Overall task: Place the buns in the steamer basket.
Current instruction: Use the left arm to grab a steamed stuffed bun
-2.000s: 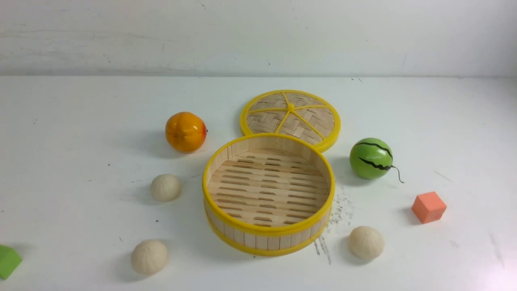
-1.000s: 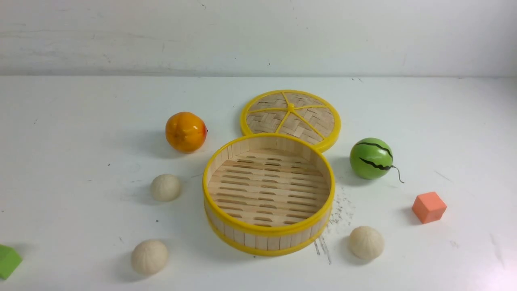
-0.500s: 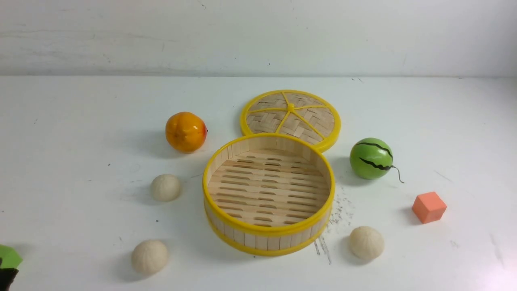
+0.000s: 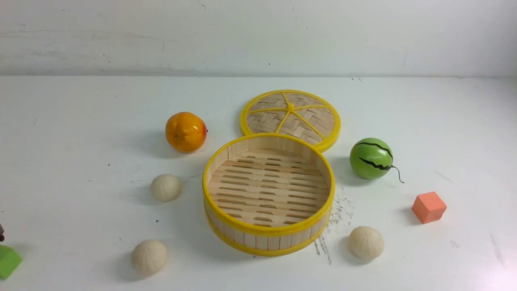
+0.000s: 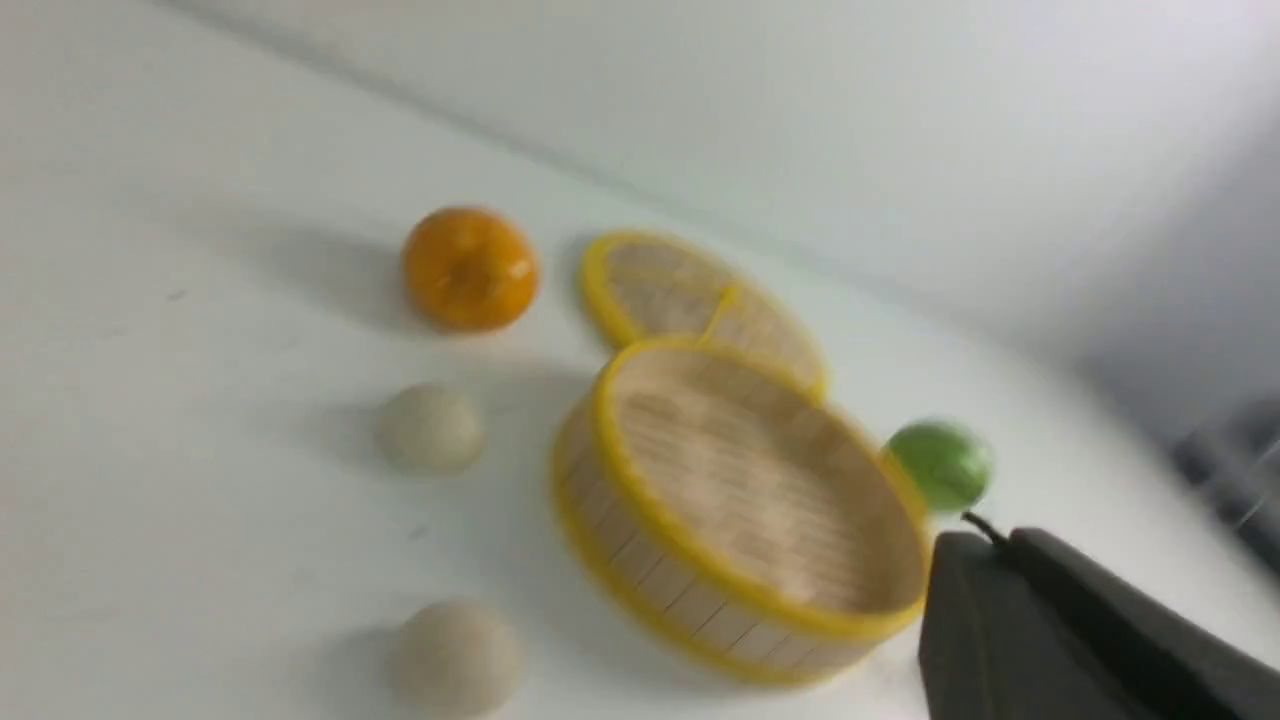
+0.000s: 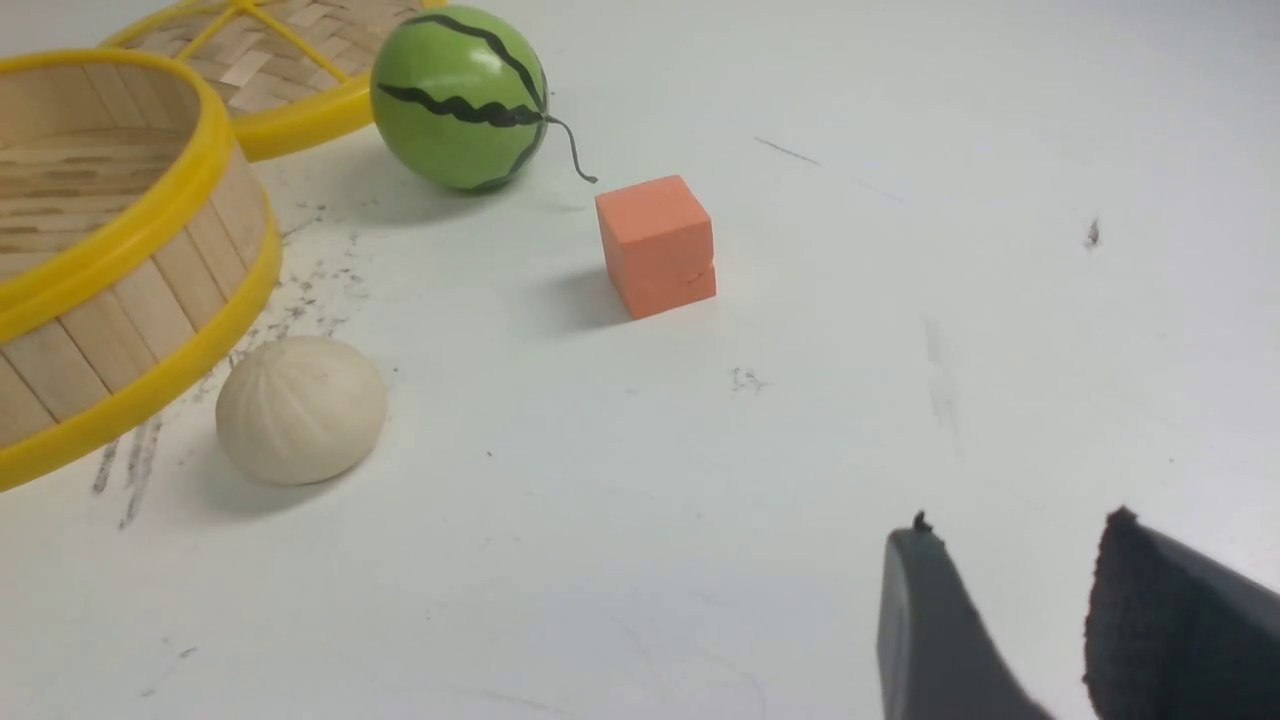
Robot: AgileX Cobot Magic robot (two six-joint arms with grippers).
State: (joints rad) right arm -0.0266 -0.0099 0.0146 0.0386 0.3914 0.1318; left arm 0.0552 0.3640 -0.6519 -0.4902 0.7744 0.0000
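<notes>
The steamer basket [image 4: 266, 231] stands empty at the table's middle. Three buns lie on the table around it: one to its left [image 4: 165, 187], one at front left [image 4: 149, 256], one at front right [image 4: 366, 242]. My left gripper [image 5: 1000, 540] is shut and empty; its view is blurred and shows the basket [image 5: 700, 560] and two buns [image 5: 430, 428] [image 5: 457, 655]. In the front view only a dark sliver of it [image 4: 1, 233] shows at the left edge. My right gripper [image 6: 1015, 530] is open and empty, low over the table, apart from the front-right bun [image 6: 300, 408].
The woven lid [image 4: 290, 115] lies behind the basket. An orange fruit [image 4: 185, 131] sits at back left, a green watermelon ball [image 4: 371, 158] to the right, an orange cube [image 4: 429, 207] further right, a green block [image 4: 8, 260] at the front left edge.
A dark part of my left arm came into the front view's bottom left corner half a second ago and now shows higher at the left edge. The buns and basket have not moved.
</notes>
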